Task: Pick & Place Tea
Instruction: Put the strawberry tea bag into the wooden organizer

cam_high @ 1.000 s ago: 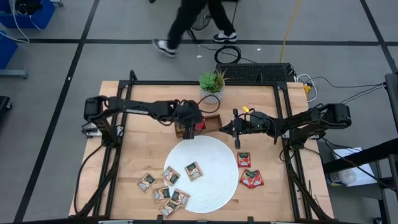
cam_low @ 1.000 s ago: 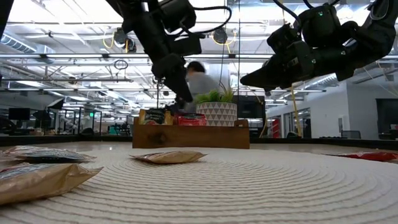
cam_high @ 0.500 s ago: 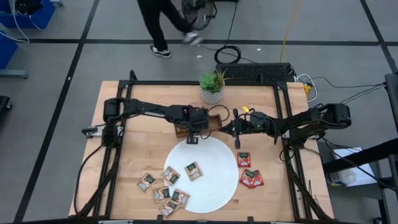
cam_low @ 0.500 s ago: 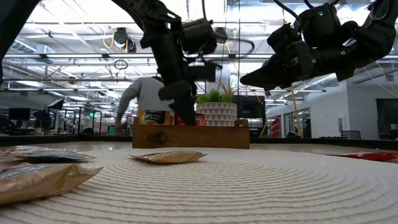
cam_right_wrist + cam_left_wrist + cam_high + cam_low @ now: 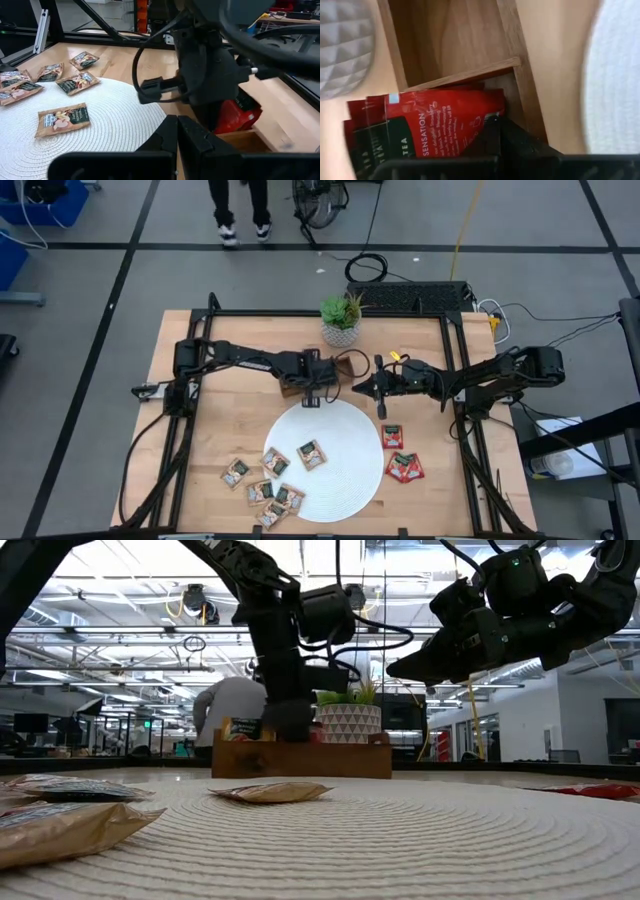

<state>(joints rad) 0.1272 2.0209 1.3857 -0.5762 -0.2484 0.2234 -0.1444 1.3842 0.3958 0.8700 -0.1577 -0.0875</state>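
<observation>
My left gripper [image 5: 318, 387] reaches down into the wooden tray [image 5: 300, 760], shut and empty, at a red tea sachet [image 5: 435, 125]. That sachet stands among other red ones in a compartment next to a divider [image 5: 470, 75]. A little to the right of the tray, my right gripper [image 5: 360, 387] hangs above the table, shut and holding nothing. Two tan sachets [image 5: 311, 454] lie flat on the white round plate [image 5: 340, 430]. Several more tan sachets [image 5: 260, 491] lie on the table left of it. Red sachets [image 5: 404, 467] lie to its right. My left gripper has its two shut fingers beside the red sachet at one edge, near a corner [image 5: 487, 116]. The fingers come from above, slanting steeply down. The sachet [image 5: 237, 115] stands below them inside the tray compartment, against the other red sachets.
A potted plant [image 5: 340, 320] stands just beyond the tray. A tan sachet [image 5: 245, 728] sticks up in the tray's left compartment. A person stands on the floor beyond the table's far edge.
My left gripper has sunk toward the tray and tipped more steeply down, carrying nothing from above the tray into the compartment. It has stayed shut. A person has walked across the floor behind the table.
</observation>
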